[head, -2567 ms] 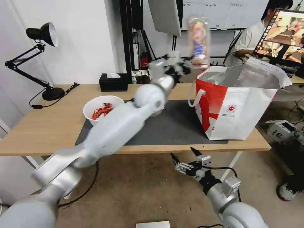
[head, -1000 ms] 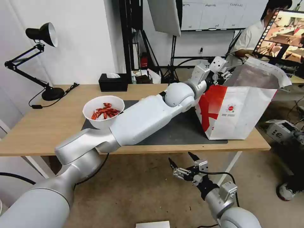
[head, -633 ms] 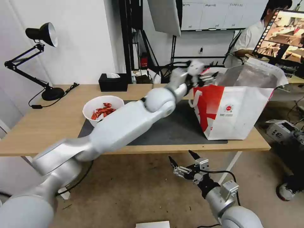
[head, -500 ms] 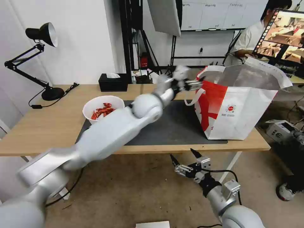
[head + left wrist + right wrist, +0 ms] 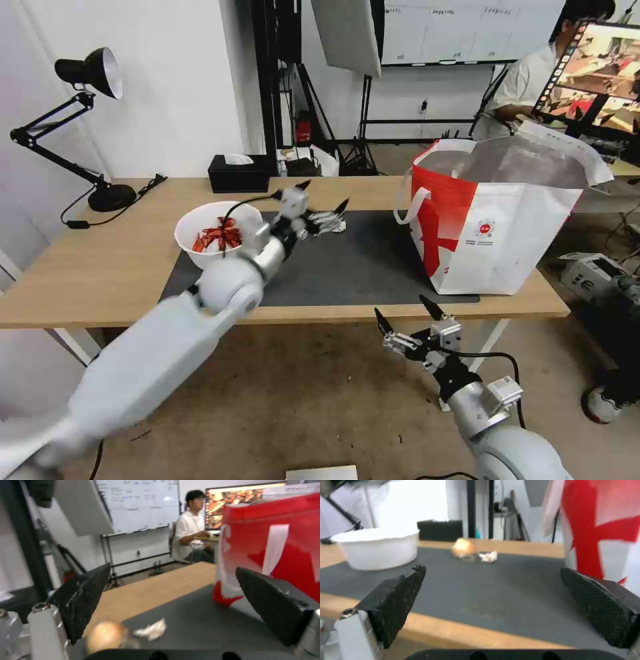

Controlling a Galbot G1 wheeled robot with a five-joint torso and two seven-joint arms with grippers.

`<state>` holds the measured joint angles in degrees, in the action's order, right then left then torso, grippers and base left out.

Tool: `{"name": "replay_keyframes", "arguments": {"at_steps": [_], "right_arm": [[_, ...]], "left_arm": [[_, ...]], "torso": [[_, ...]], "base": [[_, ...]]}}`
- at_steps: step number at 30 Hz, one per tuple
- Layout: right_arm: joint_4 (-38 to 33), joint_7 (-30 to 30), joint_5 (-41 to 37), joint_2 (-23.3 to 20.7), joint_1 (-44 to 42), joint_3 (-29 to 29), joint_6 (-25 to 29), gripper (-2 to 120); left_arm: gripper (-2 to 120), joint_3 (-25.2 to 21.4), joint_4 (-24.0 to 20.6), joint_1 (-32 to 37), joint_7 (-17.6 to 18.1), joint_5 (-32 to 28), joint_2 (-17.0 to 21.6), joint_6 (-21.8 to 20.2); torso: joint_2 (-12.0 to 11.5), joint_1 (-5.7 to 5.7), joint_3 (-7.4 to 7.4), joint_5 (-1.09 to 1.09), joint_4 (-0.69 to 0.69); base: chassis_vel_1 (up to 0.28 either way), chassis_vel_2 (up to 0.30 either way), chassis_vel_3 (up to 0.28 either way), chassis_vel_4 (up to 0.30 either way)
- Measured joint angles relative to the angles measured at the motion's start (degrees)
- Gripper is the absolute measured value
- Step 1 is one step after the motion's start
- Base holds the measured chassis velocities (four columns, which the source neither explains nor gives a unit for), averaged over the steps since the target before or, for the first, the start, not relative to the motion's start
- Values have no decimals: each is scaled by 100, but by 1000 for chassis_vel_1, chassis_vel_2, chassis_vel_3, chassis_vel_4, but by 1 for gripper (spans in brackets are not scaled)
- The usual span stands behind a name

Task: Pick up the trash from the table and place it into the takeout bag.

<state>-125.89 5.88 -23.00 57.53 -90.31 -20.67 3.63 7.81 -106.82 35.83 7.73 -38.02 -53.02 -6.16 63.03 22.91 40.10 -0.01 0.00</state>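
Left pincer (image 5: 321,201) spread wide with nothing in it, hanging high over the grey mat (image 5: 360,267) short of the tissue.

Its two black fingers (image 5: 83,597) sit well apart, and just beyond them you get one small crumpled white tissue (image 5: 151,630) and one beige round lump (image 5: 106,636) lying side by side on the mat. One white bowl (image 5: 215,231) of red crayfish shells sits just beside the arm, at the mat's left end. One red-and-white takeout bag (image 5: 493,227) stands upright at the mat's right end, mouth open, silver lining showing, well apart from the tissue. Right pincer (image 5: 412,319) is moving in front of the desk (image 5: 87,267), fingers also spread, holding nothing. One black tissue box (image 5: 239,173) and one black lamp (image 5: 80,120) sit at the back left.
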Motion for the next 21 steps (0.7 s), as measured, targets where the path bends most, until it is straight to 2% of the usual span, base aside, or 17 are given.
{"name": "replay_keyframes", "arguments": {"at_steps": [2, 5, 6, 9, 11, 13, 15, 16, 19, 21], "right_arm": [[2, 27, 9, -1, -2, -27, 60, 100], [2, 183, 30, -24, -24, -170, 292, 100], [2, 183, 30, -24, -24, -170, 292, 100], [-12, 307, 39, -26, -84, -275, 439, 100], [-13, 328, 39, -18, -108, -298, 470, 100], [-12, 350, 40, -12, -124, -306, 499, 100], [11, 400, 51, -6, -167, -331, 554, 100], [11, 400, 51, -6, -167, -331, 554, 100], [94, 416, 72, -5, -225, -338, 565, 100], [128, 414, 80, 0, -259, -325, 565, 100]], "left_arm": [[100, -157, -92, 204, -16, 44, 56, 0], [100, -912, -395, 1101, -136, 232, 188, 19], [100, -912, -395, 1101, -136, 232, 188, 19], [100, -1529, -685, 2048, -167, 510, 235, 68], [100, -1673, -760, 2324, -174, 609, 221, 69], [100, -1822, -836, 2579, -177, 719, 180, 69], [100, -2228, -1025, 3276, -253, 1074, -22, -13], [100, -2228, -1025, 3276, -253, 1074, -22, -13], [100, -2633, -1192, 4023, -312, 1471, -265, -210], [100, -2767, -1257, 4226, -268, 1578, -335, -301]], "torso": [[0, 0, 0, 0, 0], [0, 0, 0, 1, 0], [0, 0, 0, 1, 0], [0, 0, 0, 1, 0], [0, 0, 0, 1, 0], [0, 0, 0, 1, -1], [0, 0, 0, 1, 0], [0, 0, 0, 1, 0], [0, -1, 0, 1, 1], [0, 0, 0, 0, 1]], "base": [[0, 0, 0, 0], [0, 0, 0, 0], [0, 0, 0, 0], [0, 0, 0, 0], [0, 0, 0, 0], [0, 0, 0, 0], [0, 0, 0, 0], [0, 0, 0, 0], [0, 0, 0, 0], [0, 0, 0, 0]]}}
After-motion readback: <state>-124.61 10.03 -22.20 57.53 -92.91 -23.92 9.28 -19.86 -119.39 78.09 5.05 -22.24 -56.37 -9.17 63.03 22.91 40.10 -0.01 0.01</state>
